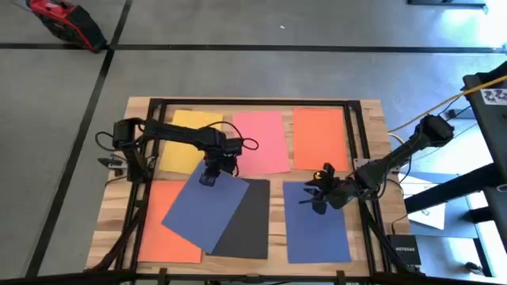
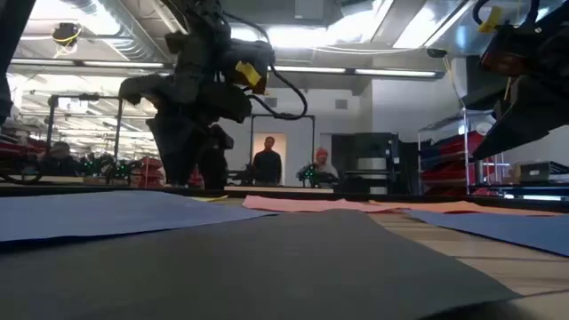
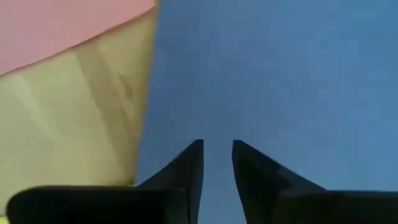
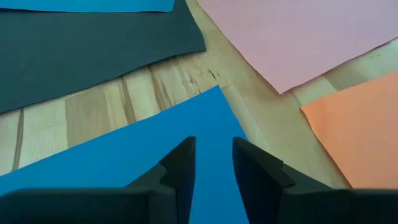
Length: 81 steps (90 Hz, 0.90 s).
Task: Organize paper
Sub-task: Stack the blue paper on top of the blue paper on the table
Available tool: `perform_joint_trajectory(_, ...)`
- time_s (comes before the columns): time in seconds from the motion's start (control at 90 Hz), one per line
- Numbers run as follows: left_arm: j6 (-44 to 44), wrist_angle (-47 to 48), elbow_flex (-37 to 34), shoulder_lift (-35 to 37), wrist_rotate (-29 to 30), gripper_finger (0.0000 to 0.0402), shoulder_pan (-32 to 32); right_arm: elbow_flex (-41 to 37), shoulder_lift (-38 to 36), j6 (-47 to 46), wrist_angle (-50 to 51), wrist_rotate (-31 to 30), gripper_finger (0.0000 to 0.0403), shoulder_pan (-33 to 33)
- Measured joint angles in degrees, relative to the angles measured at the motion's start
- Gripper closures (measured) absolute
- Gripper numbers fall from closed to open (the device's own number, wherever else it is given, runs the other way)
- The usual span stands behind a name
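Several coloured paper sheets lie flat on the wooden table. Along the far side are a yellow sheet [image 1: 192, 136], a pink sheet [image 1: 261, 142] and an orange sheet [image 1: 320, 138]. Nearer lie another orange sheet [image 1: 162, 233], a black sheet [image 1: 247, 226] and a blue sheet [image 1: 315, 226]. A dark blue sheet [image 1: 206, 212] lies askew over the near orange and black sheets. My left gripper [image 1: 210, 180] stands partly open on its far corner. My right gripper [image 1: 319, 199], also partly open, hovers over the far left corner [image 4: 214, 93] of the right blue sheet. My left gripper sets its parted fingertips [image 3: 193, 158] down on the askew dark blue sheet close to its far corner [image 3: 186, 118], beside the sheet's edge. The fingers come from above, pointing down. The sheet lies flat under them, over the black and orange sheets.
Bare wood [image 4: 180, 74] shows between the black, pink and right blue sheets. A dark frame [image 1: 360, 134] runs along the table's far and right sides. Cables hang off the right arm [image 1: 412, 138]. People stand in the room beyond the table [image 2: 267, 164].
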<state>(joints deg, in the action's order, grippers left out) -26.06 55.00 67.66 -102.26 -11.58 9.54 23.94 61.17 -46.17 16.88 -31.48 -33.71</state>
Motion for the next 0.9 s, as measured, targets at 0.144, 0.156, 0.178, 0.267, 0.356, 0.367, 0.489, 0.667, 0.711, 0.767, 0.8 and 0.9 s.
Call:
perform_joint_trajectory(0.144, 0.04, -0.41, 0.0, 0.0, 0.2, 0.0289, 1.52, 0.0, 0.01, 0.0, -0.01, 0.0, 0.0308, -0.01)
perform_joint_trajectory(0.156, 0.04, -0.46, 0.0, 0.0, 0.24, 0.0287, 1.66, 0.0, 0.0, 0.0, -0.01, 0.0, 0.0308, 0.0)
perform_joint_trajectory(0.178, 0.05, -0.56, 0.0, 0.0, 0.39, 0.0282, 1.96, 0.0, 0.0, 0.0, -0.01, 0.0, 0.0308, 0.0)
perform_joint_trajectory(0.267, 0.07, -0.69, 0.0, 0.0, 0.48, 0.0265, 3.04, 0.0, 0.0, 0.0, -0.01, 0.0, 0.0308, -0.02)
perform_joint_trajectory(0.356, 0.42, 0.09, 0.0, 0.0, 0.55, 0.0252, 3.8, 0.0, 0.0, 0.0, -0.01, 0.0, 0.0308, -0.02)
perform_joint_trajectory(0.367, 0.46, 0.21, 0.0, 0.0, 0.55, 0.0251, 3.87, 0.0, 0.0, 0.01, -0.01, 0.0, 0.0308, -0.02)
perform_joint_trajectory(0.489, -0.1, 0.37, 0.0, 0.0, 0.57, 0.0243, 4.2, 0.0, 0.0, 0.02, -0.01, 0.0, 0.0308, -0.02)
perform_joint_trajectory(0.667, -1.6, 0.0, 0.0, -0.13, 0.53, 0.0242, 4.19, 0.0, 0.0, 0.02, -0.01, 0.0, 0.0308, 0.0)
perform_joint_trajectory(0.711, -1.55, 0.05, 0.02, -0.39, 0.52, 0.0242, 4.4, 0.0, 0.0, 0.04, -0.01, 0.0, 0.0308, 0.0)
perform_joint_trajectory(0.767, -1.39, 0.28, 0.02, -1.13, 0.55, 0.0242, 4.5, 0.0, 0.0, 0.04, 0.0, 0.0, 0.0308, -0.02)
perform_joint_trajectory(0.8, -1.44, 0.39, 0.02, -1.71, 0.53, 0.0242, 4.52, 0.0, 0.02, 0.04, -0.01, 0.0, 0.0308, -0.02)
perform_joint_trajectory(0.9, -2.16, 0.22, 0.02, -3.2, 1.11, 0.0242, 4.5, 0.0, 0.0, 0.04, -0.01, 0.0, 0.0308, -0.02)
